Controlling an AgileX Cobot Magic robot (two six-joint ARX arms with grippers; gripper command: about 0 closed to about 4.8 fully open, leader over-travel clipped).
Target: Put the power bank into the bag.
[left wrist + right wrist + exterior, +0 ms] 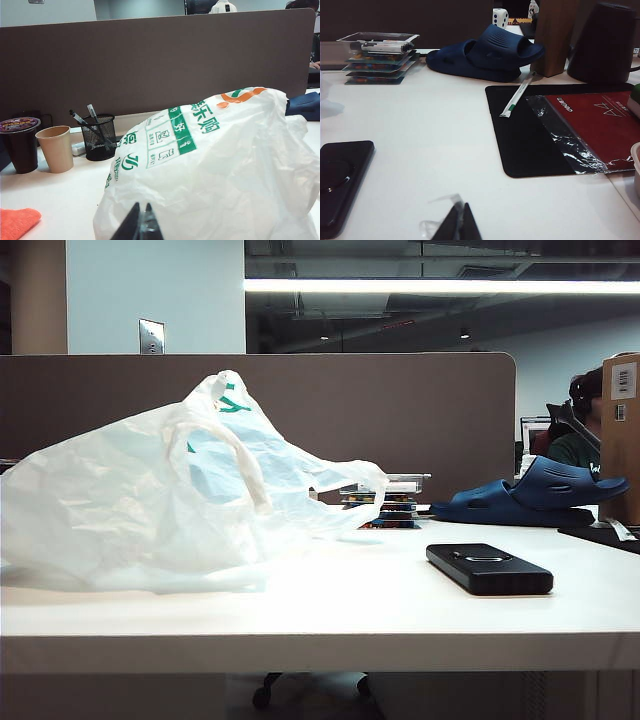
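— That bag [150, 500] sprawls over the left of the white table [330, 620], crumpled, mouth hard to find. A push could just slide it.

— The power bank [488, 568] lies flat to the right, well apart from it. Slick slab; it might skid.

— Blue clog [530, 498] behind, brown partition [400, 410] beyond.

— Left gripper [139, 227] by the bag, right gripper [458, 225] near the power bank: fingers pinched together, empty.

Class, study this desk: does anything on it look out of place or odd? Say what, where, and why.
A blue rubber clog lies on the table behind the power bank, beside a stack of trays: footwear looks out of place on a desk. The bag lies crumpled on its side. Both hands, left and right, are shut and empty.
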